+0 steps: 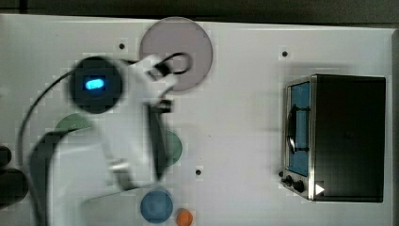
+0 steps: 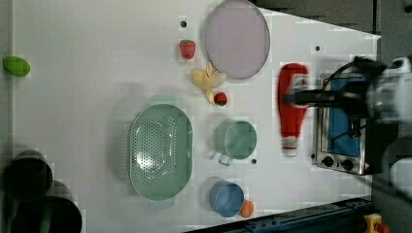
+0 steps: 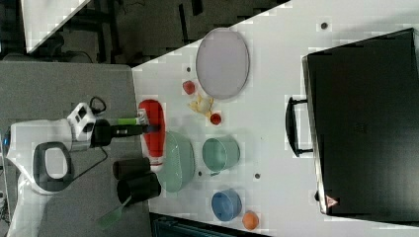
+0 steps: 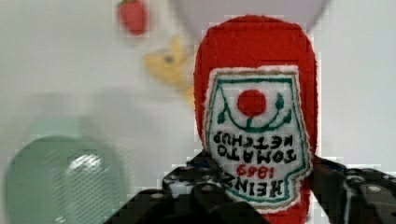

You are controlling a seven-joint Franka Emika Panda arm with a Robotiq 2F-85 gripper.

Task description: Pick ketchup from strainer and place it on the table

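Ketchup [image 4: 256,107] fills your wrist view, clamped at its label between the gripper [image 2: 294,97] fingers and held in the air, clear of the strainer [image 2: 160,151]. In the left view you see the strainer lying empty on the table [image 2: 87,97]. Around it you can count two cups, one green [image 2: 236,140] and one blue [image 2: 226,199], two strawberries [image 2: 187,48], one orange ball [image 2: 247,208] and one plate [image 2: 237,39]. Farther off stands one toaster oven [image 2: 340,127] at the white table's edge.
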